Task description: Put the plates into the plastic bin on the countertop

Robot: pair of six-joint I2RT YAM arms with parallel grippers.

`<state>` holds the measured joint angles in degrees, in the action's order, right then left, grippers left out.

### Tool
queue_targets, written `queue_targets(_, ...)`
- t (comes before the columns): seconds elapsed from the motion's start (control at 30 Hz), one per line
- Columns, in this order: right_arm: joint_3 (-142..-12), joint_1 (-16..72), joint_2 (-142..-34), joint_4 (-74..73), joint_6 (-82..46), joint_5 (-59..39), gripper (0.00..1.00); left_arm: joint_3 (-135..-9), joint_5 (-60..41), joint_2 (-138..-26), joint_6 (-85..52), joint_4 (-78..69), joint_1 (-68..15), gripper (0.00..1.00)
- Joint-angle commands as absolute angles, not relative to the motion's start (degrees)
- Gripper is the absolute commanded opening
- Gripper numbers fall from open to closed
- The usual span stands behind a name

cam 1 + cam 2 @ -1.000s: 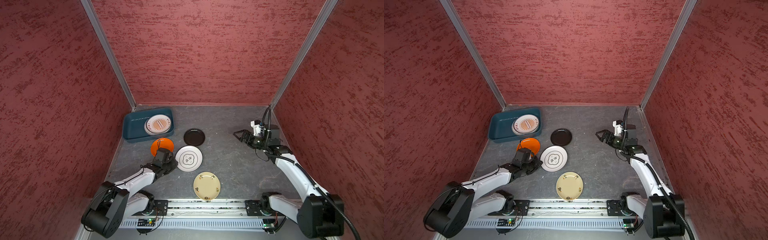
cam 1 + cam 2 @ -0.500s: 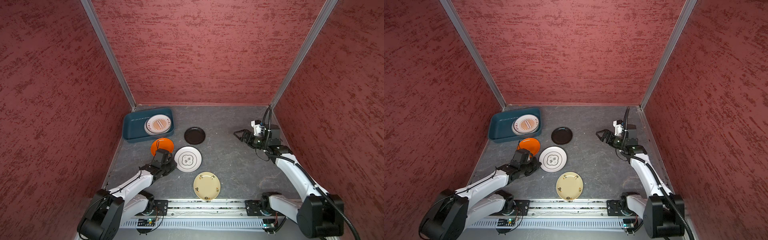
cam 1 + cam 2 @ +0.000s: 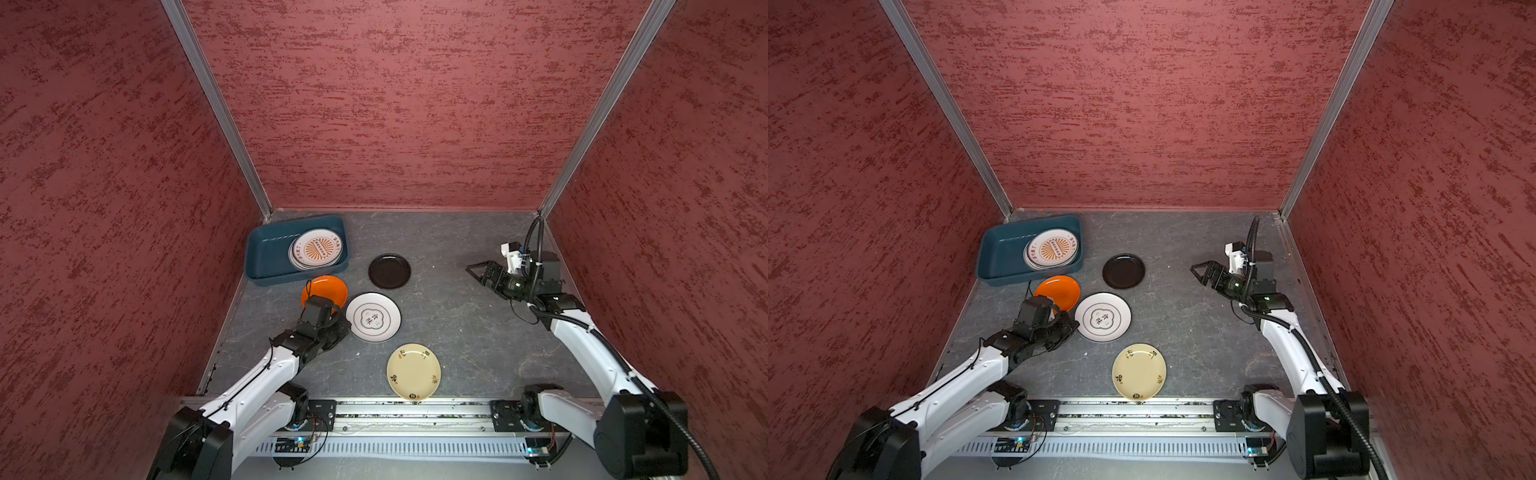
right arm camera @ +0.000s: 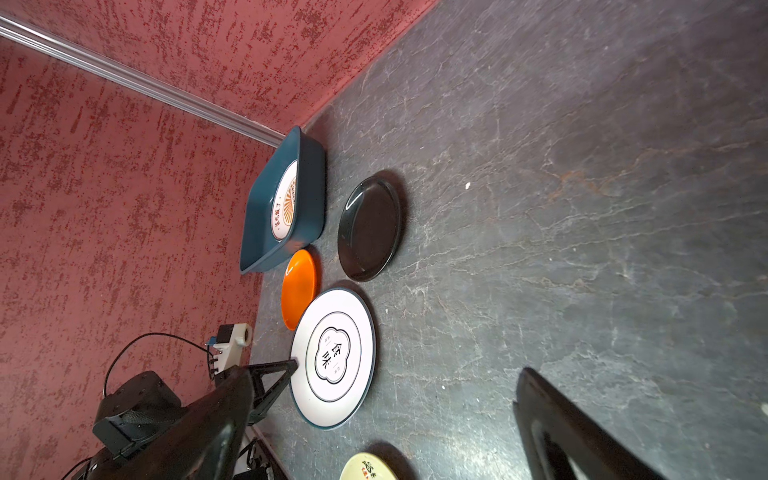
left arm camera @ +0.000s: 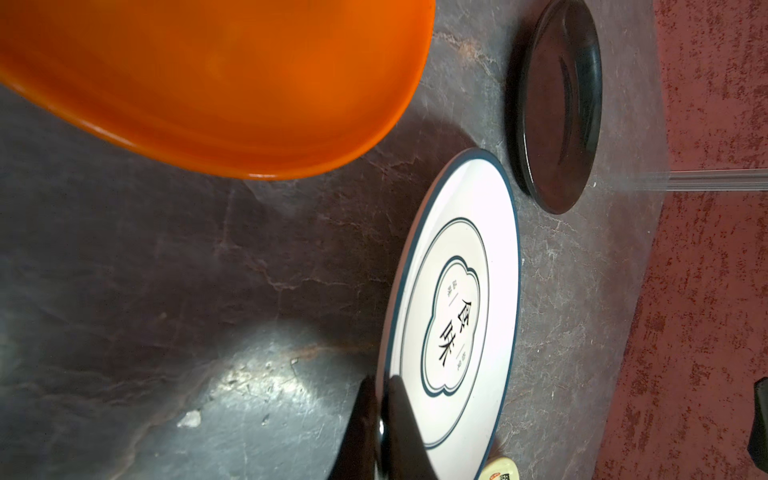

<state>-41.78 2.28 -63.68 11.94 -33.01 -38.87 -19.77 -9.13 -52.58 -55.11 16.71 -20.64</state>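
Left arm reaches low and forward, left gripper [image 5: 380, 419] pinched onto the rim of the white plate [image 3: 373, 317]. Right arm hovers at the right rear, right gripper [image 3: 473, 272] spread wide. The plastic bin [image 3: 266, 257] sits back-left on the grey countertop [image 3: 449, 324], between red walls [image 3: 395, 104].

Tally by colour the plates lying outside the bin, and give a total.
orange plate: 1
black plate: 1
white plate: 1
cream plate: 1
Total outside the bin: 4
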Motion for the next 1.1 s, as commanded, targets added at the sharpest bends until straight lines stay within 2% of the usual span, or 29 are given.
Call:
queue_targets(0.0, -40.94, 1.83, -62.49, 8.59, -34.07, -40.84, 0.99, -22.15, -9.25, -51.63, -56.06, 18.68, -20.23, 0.0)
queue_targets(0.67, -40.77, 1.36, -63.3, 7.13, -35.41, -43.5, 0.99, -28.06, -10.15, -46.82, -60.63, 18.94, -18.26, 0.0)
queue_targets(1.07, -37.51, 1.12, -60.93, 2.13, -40.04, -46.52, 0.99, -36.23, -16.78, -52.23, -59.42, 14.08, -12.79, 0.0)
